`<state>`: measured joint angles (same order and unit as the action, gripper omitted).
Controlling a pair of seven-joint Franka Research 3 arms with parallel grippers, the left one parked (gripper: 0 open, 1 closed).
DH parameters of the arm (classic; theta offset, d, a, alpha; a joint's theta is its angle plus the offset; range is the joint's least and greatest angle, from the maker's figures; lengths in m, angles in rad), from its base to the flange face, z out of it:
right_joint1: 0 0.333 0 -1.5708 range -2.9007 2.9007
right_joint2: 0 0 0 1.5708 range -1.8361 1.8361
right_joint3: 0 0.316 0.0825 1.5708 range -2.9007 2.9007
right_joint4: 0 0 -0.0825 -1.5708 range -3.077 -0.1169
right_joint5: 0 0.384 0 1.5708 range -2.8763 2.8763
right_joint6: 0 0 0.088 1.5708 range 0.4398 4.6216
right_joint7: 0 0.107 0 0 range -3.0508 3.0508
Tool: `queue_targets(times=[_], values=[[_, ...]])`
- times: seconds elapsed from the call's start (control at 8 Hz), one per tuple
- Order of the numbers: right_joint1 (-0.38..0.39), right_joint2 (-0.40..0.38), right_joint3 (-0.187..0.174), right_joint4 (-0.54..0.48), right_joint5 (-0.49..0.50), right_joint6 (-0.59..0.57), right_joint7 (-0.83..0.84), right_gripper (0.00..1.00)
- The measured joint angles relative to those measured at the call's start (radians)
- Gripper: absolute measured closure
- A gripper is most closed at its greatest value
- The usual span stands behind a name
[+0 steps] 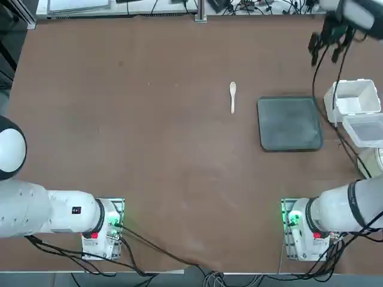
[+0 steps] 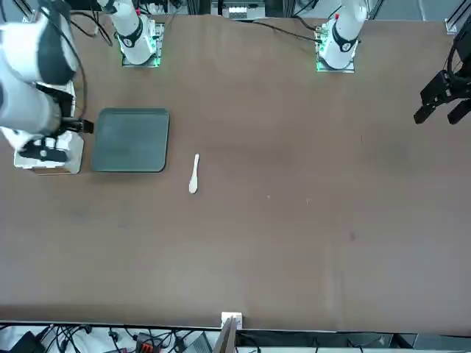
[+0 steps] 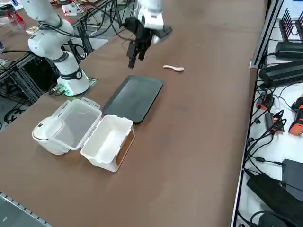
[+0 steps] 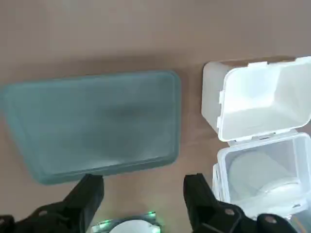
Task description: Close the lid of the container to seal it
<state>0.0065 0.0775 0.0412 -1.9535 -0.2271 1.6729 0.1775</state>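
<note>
The container (image 3: 108,142) is a small white box standing open near the table's right edge, also seen in the top view (image 1: 354,97) and the wrist view (image 4: 257,104). Its hinged lid (image 3: 75,122) is flipped back flat beside it (image 1: 366,129), on the side nearer the robot's base, and rests over a round whitish cup. The wrist view shows the lid (image 4: 265,170) translucent. My right gripper (image 3: 135,54) hangs open and empty high above the far end of the dark grey tray, well apart from the container (image 1: 326,43). Both black fingers (image 4: 90,194) frame table between the tray's edge and a white robot base.
A dark grey tray (image 1: 289,124) lies just left of the container. A small white spoon (image 1: 233,96) lies further left of the tray. The round whitish cup (image 3: 46,135) sits under the lid. The right table edge runs close by the container.
</note>
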Motion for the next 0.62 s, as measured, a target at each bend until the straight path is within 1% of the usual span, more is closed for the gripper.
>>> queue_targets(times=[0.25, 0.38, 0.5, 0.62], values=[[0.001, -0.01, 0.001, -0.181, -0.088, 0.133, 0.059, 0.0], [0.008, -0.009, 0.002, -0.257, -0.131, 0.182, 0.12, 0.02], [0.032, -0.006, 0.003, -0.318, -0.185, 0.208, 0.199, 0.03], [0.068, 0.001, 0.005, -0.363, -0.241, 0.213, 0.285, 0.09]])
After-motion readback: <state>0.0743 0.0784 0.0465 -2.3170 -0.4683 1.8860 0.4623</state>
